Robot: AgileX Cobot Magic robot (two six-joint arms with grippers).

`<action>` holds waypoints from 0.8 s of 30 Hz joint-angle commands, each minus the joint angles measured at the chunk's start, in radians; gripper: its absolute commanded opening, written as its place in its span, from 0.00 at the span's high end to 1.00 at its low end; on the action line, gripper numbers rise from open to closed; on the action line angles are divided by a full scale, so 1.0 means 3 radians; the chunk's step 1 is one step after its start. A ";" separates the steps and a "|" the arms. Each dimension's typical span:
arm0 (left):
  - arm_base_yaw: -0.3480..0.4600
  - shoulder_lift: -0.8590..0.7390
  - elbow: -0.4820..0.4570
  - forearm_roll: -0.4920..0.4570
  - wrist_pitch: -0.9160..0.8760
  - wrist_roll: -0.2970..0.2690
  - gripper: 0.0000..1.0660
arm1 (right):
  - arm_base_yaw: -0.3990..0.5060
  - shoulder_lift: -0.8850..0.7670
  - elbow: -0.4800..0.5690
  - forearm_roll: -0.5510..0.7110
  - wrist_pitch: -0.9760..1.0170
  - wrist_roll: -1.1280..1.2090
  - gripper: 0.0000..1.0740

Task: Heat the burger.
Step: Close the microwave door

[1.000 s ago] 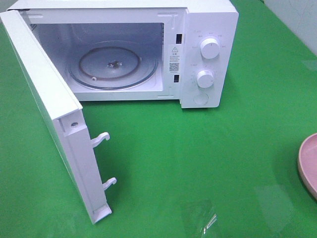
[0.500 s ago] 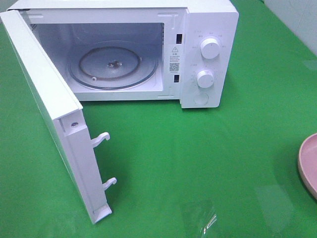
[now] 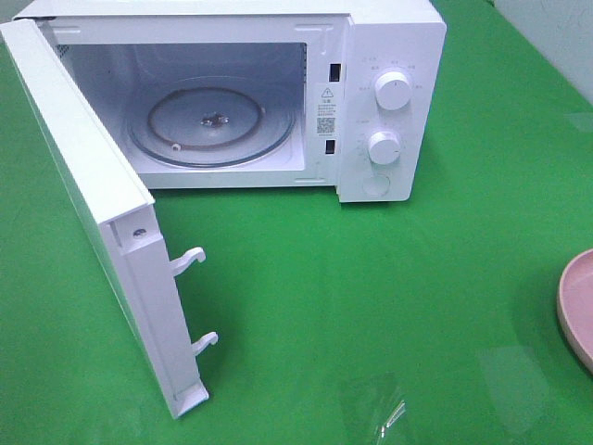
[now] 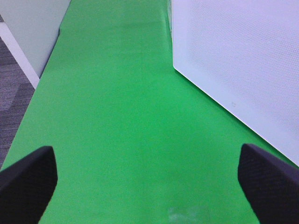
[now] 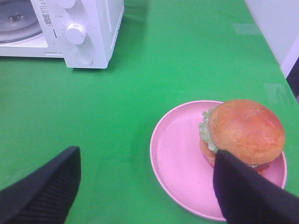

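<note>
Nothing moved since a second ago: microwave (image 3: 222, 102) door open, burger (image 5: 243, 133) waiting on plate (image 5: 180, 163), both pincers spread wide, empty.

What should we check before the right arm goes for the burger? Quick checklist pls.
1. Microwave door open: ok, swung wide.
2. Turntable free to take the food: ok, nothing on it.
3. Burger located: ok, on the pink plate, toward one side of it, seen in the right wrist view.
4. Right gripper ready: ok, open and holding nothing, one finger in front of the burger's edge.
5. Left gripper out of the way: ok, open over bare green cloth beside the door.
6. Green table between plate and microwave: ok, no obstacles visible.
</note>
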 commanded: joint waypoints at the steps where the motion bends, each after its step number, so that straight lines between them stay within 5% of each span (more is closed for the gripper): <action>1: 0.0000 -0.0057 0.0010 -0.0013 -0.0040 0.0003 0.08 | -0.0020 -0.0080 0.0003 -0.0020 -0.0050 -0.0007 0.29; 24: 0.0000 -0.0057 0.0010 -0.0010 -0.0040 -0.0003 0.08 | -0.0020 -0.0080 0.0003 -0.0020 -0.0050 -0.0003 0.29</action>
